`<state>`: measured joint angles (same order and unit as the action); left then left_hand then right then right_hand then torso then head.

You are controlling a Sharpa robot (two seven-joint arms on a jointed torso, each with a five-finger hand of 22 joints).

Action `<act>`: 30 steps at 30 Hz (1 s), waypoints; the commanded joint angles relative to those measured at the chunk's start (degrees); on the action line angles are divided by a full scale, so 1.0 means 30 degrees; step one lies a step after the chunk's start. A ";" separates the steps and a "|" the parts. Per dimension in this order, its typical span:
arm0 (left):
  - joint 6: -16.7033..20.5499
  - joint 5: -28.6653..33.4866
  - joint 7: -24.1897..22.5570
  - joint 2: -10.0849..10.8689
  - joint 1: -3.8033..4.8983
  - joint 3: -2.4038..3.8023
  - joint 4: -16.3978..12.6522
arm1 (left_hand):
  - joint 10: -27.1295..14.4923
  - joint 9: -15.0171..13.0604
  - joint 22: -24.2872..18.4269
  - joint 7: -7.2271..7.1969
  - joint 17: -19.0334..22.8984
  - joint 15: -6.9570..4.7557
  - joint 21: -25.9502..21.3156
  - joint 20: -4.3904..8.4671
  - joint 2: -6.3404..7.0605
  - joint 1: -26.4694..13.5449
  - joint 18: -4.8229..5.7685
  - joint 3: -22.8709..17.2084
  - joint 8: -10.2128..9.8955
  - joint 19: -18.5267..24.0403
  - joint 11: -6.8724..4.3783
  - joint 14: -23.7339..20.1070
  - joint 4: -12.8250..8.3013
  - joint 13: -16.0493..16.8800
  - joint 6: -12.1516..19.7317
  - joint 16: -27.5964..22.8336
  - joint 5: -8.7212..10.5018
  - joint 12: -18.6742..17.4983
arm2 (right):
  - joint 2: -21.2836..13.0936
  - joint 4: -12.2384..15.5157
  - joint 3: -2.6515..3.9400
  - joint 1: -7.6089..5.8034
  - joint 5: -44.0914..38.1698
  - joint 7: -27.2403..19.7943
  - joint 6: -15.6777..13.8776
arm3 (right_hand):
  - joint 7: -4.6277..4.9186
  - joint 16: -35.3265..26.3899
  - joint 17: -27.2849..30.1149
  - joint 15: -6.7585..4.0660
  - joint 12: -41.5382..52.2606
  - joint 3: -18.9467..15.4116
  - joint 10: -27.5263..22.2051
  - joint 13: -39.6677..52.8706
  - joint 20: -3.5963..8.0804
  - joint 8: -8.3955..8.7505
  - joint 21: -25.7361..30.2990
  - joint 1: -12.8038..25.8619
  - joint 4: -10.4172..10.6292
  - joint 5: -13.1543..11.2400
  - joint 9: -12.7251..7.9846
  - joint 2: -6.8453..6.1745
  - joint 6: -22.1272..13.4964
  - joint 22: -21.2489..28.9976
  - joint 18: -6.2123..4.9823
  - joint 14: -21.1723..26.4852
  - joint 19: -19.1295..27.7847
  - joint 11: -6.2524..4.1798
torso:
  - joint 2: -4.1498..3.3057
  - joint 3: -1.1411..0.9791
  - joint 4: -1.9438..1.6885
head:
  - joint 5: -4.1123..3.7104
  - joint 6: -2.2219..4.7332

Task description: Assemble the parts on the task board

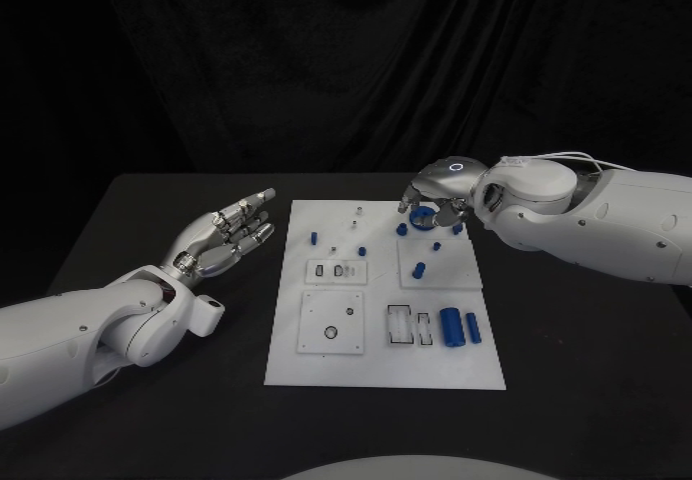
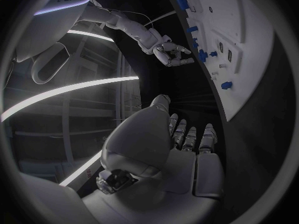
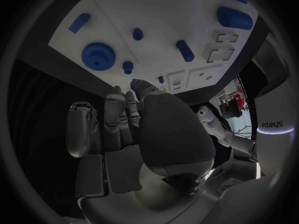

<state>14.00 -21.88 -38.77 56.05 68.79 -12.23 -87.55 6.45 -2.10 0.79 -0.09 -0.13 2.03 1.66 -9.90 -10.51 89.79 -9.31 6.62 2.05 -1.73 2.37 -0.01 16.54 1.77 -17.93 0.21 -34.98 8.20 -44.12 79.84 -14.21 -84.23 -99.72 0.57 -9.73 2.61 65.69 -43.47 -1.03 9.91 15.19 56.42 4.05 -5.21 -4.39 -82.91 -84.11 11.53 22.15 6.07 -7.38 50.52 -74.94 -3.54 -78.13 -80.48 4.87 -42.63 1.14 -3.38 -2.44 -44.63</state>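
Task board: we see the white task board [image 1: 384, 370] in the middle of the black table [image 1: 159, 210], its long axis running away from the robot.
Large cylinder: a blue large cylinder [image 1: 451, 326] lies flat near the board's right edge, on the near half; its long axis also runs away from the robot.
Slim cylinder: a thinner blue slim cylinder [image 1: 473, 327] lies just beside it, parallel, closer to the edge.
Short peg: a blue short peg [image 1: 420, 268] lies further back on the right half, pointing roughly the same way.
Gear: in the right wrist view we see a round blue gear [image 3: 97, 56] on the board, near the far right corner.
Left hand: the left hand [image 1: 231, 235] is over the table left of the board, fingers stretched out and apart, holding nothing.
Right hand: the right hand [image 1: 430, 205] is over the far right corner of the board, fingers curled downward; we cannot tell if it holds some part, perhaps it only touches the gear.
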 commanded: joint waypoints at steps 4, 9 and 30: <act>0.0012 -0.0189 -0.3322 -0.0007 0.0039 0.0016 -0.0082 | -0.0093 -0.0010 -0.0050 -0.0045 0.0043 -0.0148 -0.0169 0.0310 -0.0053 -0.0194 -0.0367 0.0079 0.0066 0.0099 -0.0016 0.0002 -0.0004 0.0004 -0.0089 -0.0071 0.0002 0.0094 | 0.0326 -0.0506 0.0013 0.0187 -0.0214 -0.0209 -0.0707 | 0.0076 0.0074 -0.0048 -0.0045 -0.0114 0.0053 0.0111 -0.0013 -0.0014 -0.0086 -0.0049 0.0163 0.0108 -0.0013 0.0037 -0.0082 0.0119 -0.0980 0.0143 -0.0123 -0.0143 0.0001 | -0.0092 -0.0021 -0.0011 | -0.0111 -0.0015; -0.0214 -0.0189 -0.3319 -0.0034 0.0039 0.0016 -0.0076 | -0.0123 -0.0004 -0.0051 -0.0058 0.0043 -0.0131 -0.0177 0.0337 -0.0063 -0.0142 -0.0364 0.0048 0.0055 0.0111 0.0004 0.0002 -0.0042 -0.0002 -0.0042 -0.0071 -0.0111 0.0072 | 0.0538 -0.0778 0.0013 0.0326 -0.0214 -0.0284 -0.0680 | 0.0092 0.0117 -0.0121 -0.0046 -0.0144 0.0076 0.0116 -0.0020 -0.0015 -0.0099 -0.0051 0.0168 0.0117 -0.0013 0.0044 -0.0087 0.0153 -0.0990 0.0145 -0.0141 -0.0146 -0.0005 | -0.0152 -0.0013 -0.0018 | -0.0042 -0.0051; -0.0658 -0.0189 -0.3275 -0.0052 0.0037 0.0016 -0.0042 | -0.0210 0.0011 -0.0061 -0.0086 0.0043 -0.0096 -0.0202 0.0351 0.0022 -0.0086 -0.0356 0.0063 0.0028 0.0146 0.0045 0.0002 -0.0089 -0.0018 0.0086 -0.0071 -0.0223 -0.0003 | 0.1317 -0.1871 0.0015 0.0800 -0.0214 -0.0474 -0.0283 | 0.0151 0.0235 -0.0270 -0.0047 -0.0534 0.0354 0.0033 -0.0077 -0.0011 -0.0199 -0.0035 0.0078 0.0067 -0.0014 0.0108 -0.0149 0.0481 -0.1027 0.0144 -0.0144 -0.0128 0.0004 | -0.0344 0.0008 -0.0001 | -0.0052 -0.0031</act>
<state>13.04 -22.03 -38.79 55.90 68.80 -12.22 -87.61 6.25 -2.09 0.66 -0.09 -0.06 1.95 1.43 -9.11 -10.61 89.52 -9.31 6.69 2.05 -1.37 2.57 -0.09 16.60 1.77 -17.92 0.21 -35.38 8.19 -40.19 74.38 -14.22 -81.95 -99.87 -0.77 -10.49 3.10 66.09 -44.26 -1.23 8.48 15.90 56.44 3.87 -5.21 -4.71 -82.91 -83.89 11.62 22.15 6.34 -7.61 51.50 -74.92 -3.55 -78.32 -80.47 4.85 -43.59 1.12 -3.42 -2.67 -44.82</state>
